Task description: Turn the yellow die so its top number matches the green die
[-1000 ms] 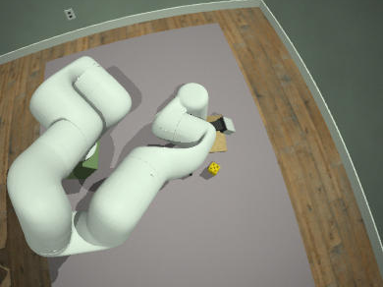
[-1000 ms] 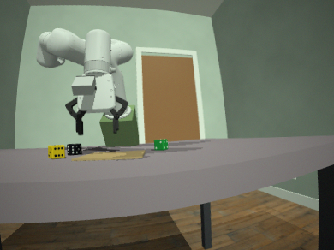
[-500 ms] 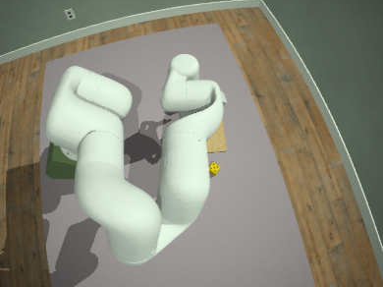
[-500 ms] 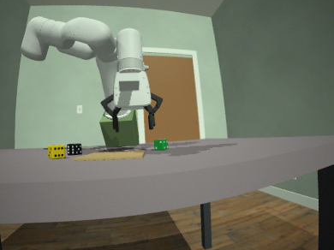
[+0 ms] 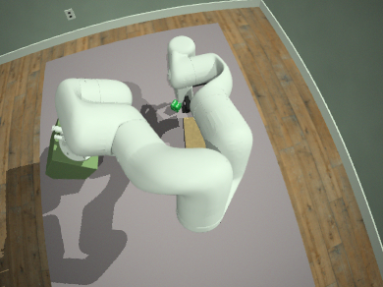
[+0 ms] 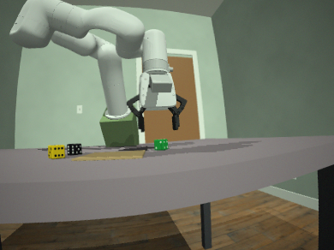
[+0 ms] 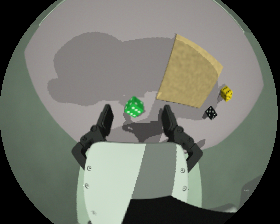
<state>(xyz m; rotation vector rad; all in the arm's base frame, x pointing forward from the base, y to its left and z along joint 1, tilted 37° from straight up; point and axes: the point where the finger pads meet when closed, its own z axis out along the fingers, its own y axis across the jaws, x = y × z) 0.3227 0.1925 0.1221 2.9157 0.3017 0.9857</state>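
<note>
Three small cubes with pips rest on the matte, grey-mauve tabletop [image 5: 162,256] [image 6: 171,173] [image 7: 125,20]; in the wrist view, the yellow die [image 6: 56,151] [image 7: 226,93] lies off the mat [image 5: 194,134] [image 6: 109,155] [image 7: 190,72], near its 4 o'clock side, with the black die [image 6: 74,149] [image 7: 211,113] at the mat's 5 o'clock and the green die [image 5: 176,106] [image 6: 161,145] [image 7: 134,107] at its 8 o'clock. Tan and faintly mottled, the mat is a thin, flat, four-sided sheet; smooth white tubes form the arm [image 5: 162,162] [image 6: 113,26], while the gripper [image 5: 186,104] [image 6: 158,129] [image 7: 137,110] has dark, angular fingers, spread apart with nothing between them, above the tabletop. The arm hides the yellow and black dice from the top view and cuts across the mat; the yellow die's upper face is too small to read surely.
</note>
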